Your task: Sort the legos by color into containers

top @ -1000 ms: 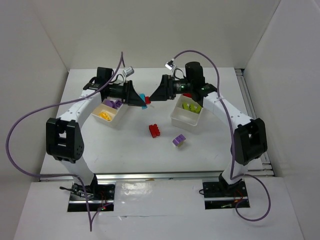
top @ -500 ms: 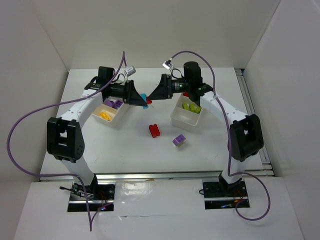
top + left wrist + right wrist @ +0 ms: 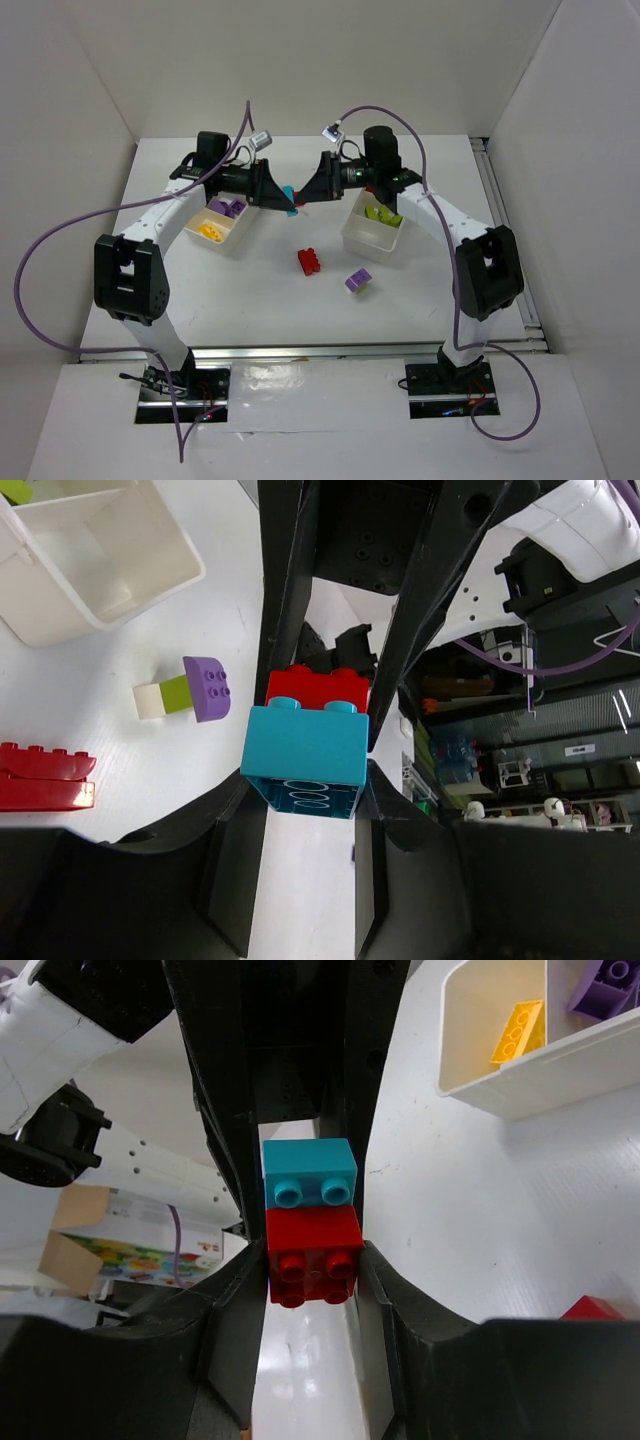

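Plastic looks light, stiff, slick — left gripper (image 3: 310, 780) pinches the cyan brick (image 3: 305, 745) by flat sides, right gripper (image 3: 312, 1260) the joined red brick (image 3: 313, 1240).

White desk (image 3: 250, 310) fills the middle, matte and plain. White panels box it in: left panel (image 3: 60, 150) along the left edge, back panel (image 3: 320, 60) behind the far edge, right panel (image 3: 575, 150) off the right edge. A silver metal rail (image 3: 320, 351) runs along the near edge, and a second rail (image 3: 492, 180) up the right edge. In the right wrist view, off the desk, sits a cardboard box (image 3: 110, 1255) with a colourful printed face. The left wrist view catches cluttered shelving (image 3: 520, 740) beyond the desk, its contents too small to name.
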